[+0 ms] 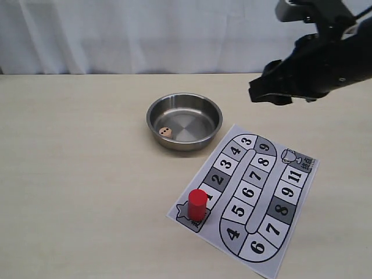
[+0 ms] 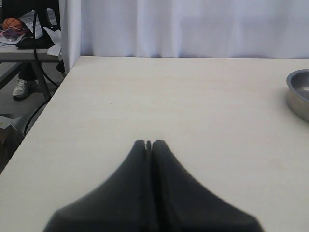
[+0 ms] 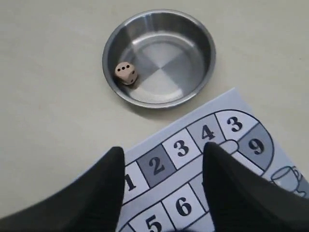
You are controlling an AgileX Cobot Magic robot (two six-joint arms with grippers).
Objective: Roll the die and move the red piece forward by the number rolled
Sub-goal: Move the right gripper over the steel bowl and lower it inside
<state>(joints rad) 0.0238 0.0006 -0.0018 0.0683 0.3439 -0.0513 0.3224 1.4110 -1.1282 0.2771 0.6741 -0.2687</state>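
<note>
Pale wood table [image 1: 75, 174], white curtain [image 1: 133, 35] behind

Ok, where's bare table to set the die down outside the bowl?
Widest bare table lies left of the bowl and board in the exterior view. Another strip runs behind the bowl, up to the curtain. Crowded: the gap between bowl and board's corner is narrow, and the red piece stands at the board's start corner.

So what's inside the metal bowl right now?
Only the die, resting on the floor of the bowl close to its wall, with three pips facing up. The rest of the inside is bare steel. The die's underside and the spot beneath it are covered.
</note>
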